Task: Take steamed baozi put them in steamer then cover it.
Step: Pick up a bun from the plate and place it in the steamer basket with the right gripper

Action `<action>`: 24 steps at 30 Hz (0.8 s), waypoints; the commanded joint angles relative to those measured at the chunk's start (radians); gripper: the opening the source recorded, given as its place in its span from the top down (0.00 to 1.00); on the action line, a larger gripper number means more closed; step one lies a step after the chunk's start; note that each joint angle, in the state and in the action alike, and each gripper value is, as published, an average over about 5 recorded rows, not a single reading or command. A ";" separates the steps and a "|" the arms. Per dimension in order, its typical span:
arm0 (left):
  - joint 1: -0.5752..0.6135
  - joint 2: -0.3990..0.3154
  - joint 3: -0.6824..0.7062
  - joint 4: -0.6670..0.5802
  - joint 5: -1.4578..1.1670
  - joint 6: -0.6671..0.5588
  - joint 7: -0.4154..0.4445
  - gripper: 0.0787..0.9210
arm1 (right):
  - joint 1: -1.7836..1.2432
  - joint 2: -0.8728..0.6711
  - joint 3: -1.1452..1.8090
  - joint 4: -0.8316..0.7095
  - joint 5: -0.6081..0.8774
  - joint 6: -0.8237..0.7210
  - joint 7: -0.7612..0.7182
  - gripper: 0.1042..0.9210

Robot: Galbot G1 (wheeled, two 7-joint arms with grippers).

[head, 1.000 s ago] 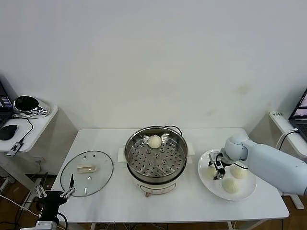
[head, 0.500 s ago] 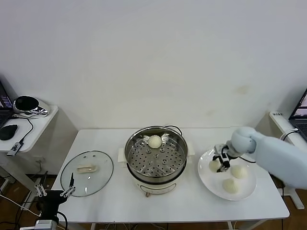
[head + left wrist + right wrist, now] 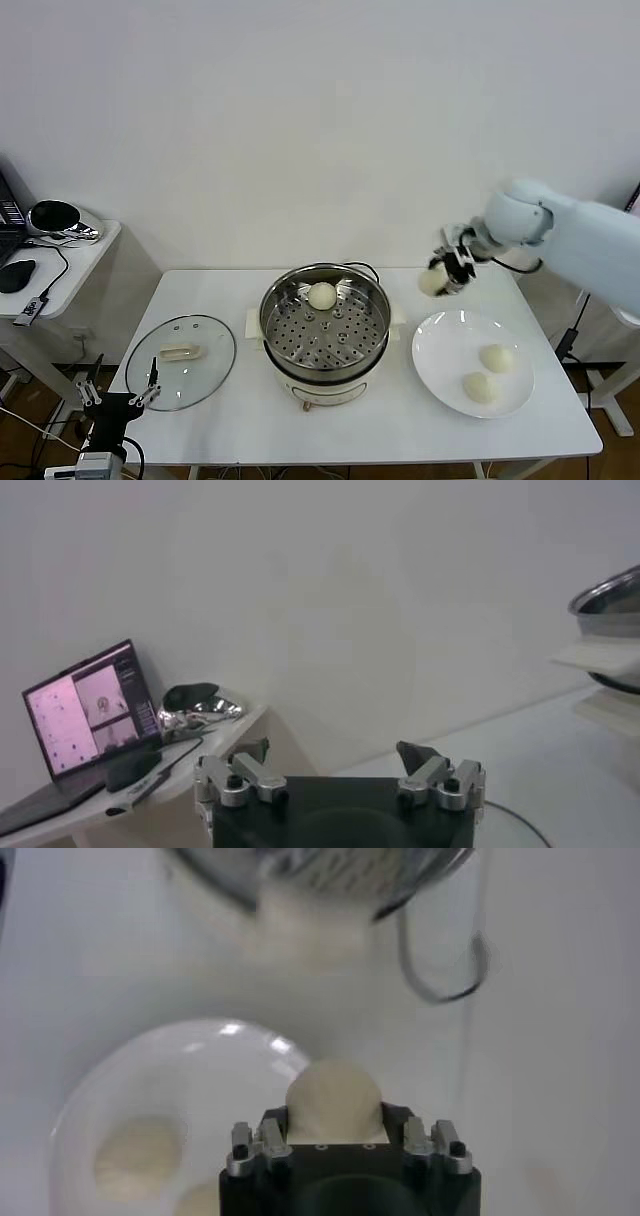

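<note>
Nearest the robot, the left hand waits parked in the air at the front edge of the surface, its fingers spread wide and holding nothing. Just beyond it the glass lid lies flat on the surface, well to the left of the steamer.

On the right, the white plate carries two buns — the others have left it. One bun already sits on the perforated tray at the far side of the steamer.

Farther back, the right hand is raised above the surface between plate and steamer, its fingers closed around a fourth bun — the wrist view shows the dough seated between them.

The step in hand appears to be the carry of the second bun. The next move calls for travelling left over the steamer's rim, lowering onto a bare part of the tray clear of the bun there, then opening gently so the soft dough is not squashed.
</note>
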 commanded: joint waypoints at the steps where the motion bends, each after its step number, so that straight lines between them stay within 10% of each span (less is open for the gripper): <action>1: -0.001 0.001 0.001 0.000 -0.004 0.010 -0.002 0.12 | 0.247 0.251 -0.145 0.039 0.324 -0.160 0.086 0.41; 24: 0.001 -0.016 -0.007 -0.011 -0.003 0.009 -0.009 0.12 | -0.064 0.655 -0.122 -0.210 0.398 -0.339 0.228 0.40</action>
